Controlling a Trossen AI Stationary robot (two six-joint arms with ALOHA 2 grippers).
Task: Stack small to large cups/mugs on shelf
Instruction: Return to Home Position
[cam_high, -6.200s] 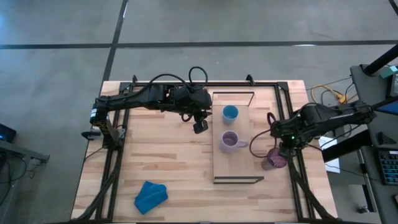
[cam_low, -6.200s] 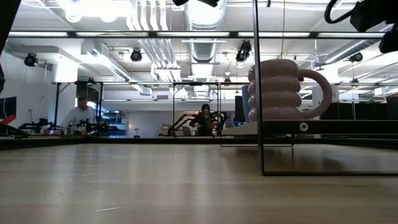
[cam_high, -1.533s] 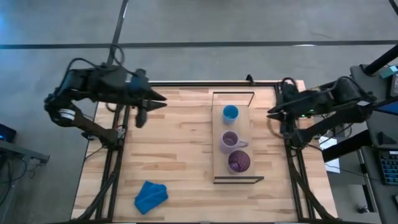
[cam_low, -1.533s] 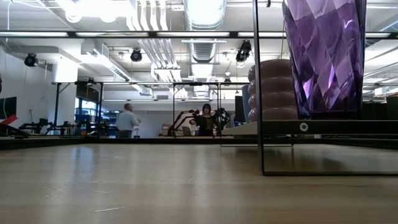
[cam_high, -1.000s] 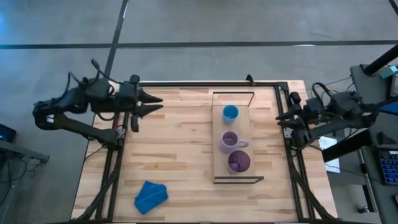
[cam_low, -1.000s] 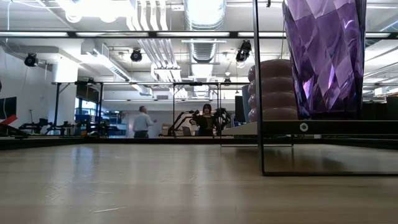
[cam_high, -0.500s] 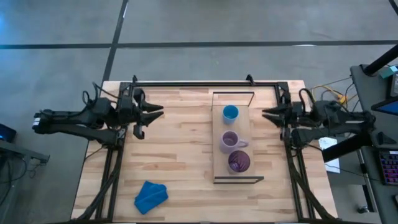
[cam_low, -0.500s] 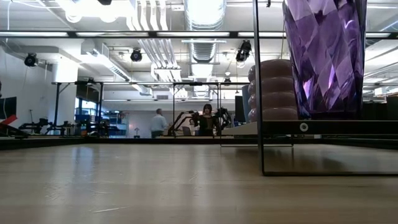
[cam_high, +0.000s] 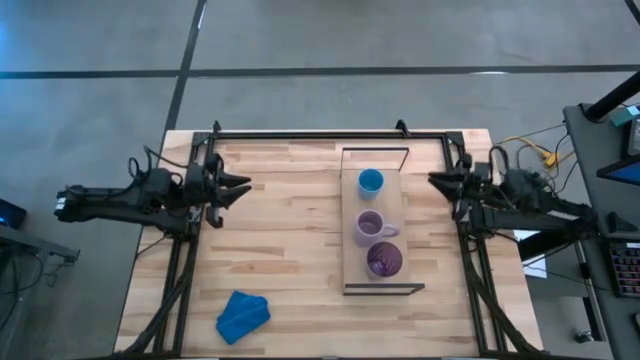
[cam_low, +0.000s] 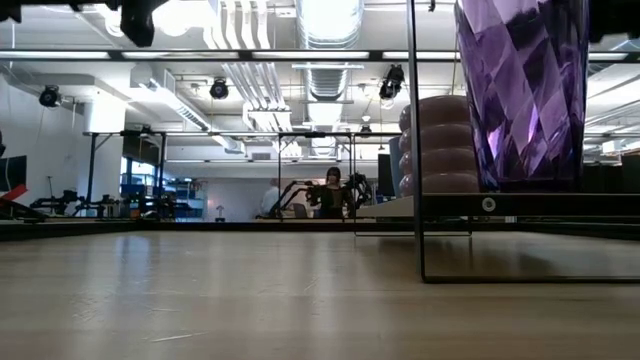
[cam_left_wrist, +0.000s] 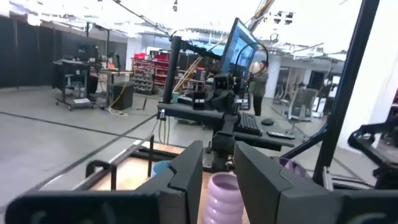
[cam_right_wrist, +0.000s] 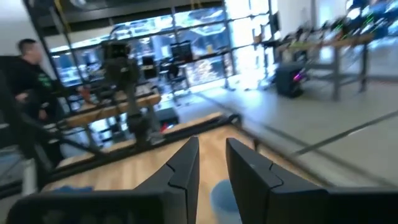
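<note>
The shelf (cam_high: 352, 270) lies on the table right of the middle. On it stand, in a row from far to near, the small blue cup (cam_high: 371, 181), the lilac mug (cam_high: 369, 227) and the dark purple cup (cam_high: 384, 260), each on its base. In the low view the purple cup (cam_low: 520, 95) stands in front of the lilac mug (cam_low: 435, 145). My left gripper (cam_high: 243, 186) is open and empty at the table's left edge, pointing at the shelf. My right gripper (cam_high: 434, 180) is open and empty at the right edge, also pointing at the shelf.
A crumpled blue cloth (cam_high: 243, 315) lies near the table's front left corner. Dark metal frame rails (cam_high: 300, 134) run along the table's far, left and right edges. Bare tabletop (cam_high: 290, 230) lies between the left gripper and the shelf. A person (cam_right_wrist: 25, 74) stands beyond the table.
Both arms have drawn back and are held high at their own table edges, the left toward the left edge, the right toward the right edge, and their fingers now point level at the shelf. The blue cup and the lilac mug have stayed in place on the shelf; the dark purple cup, before in my right gripper, now stands there too.
</note>
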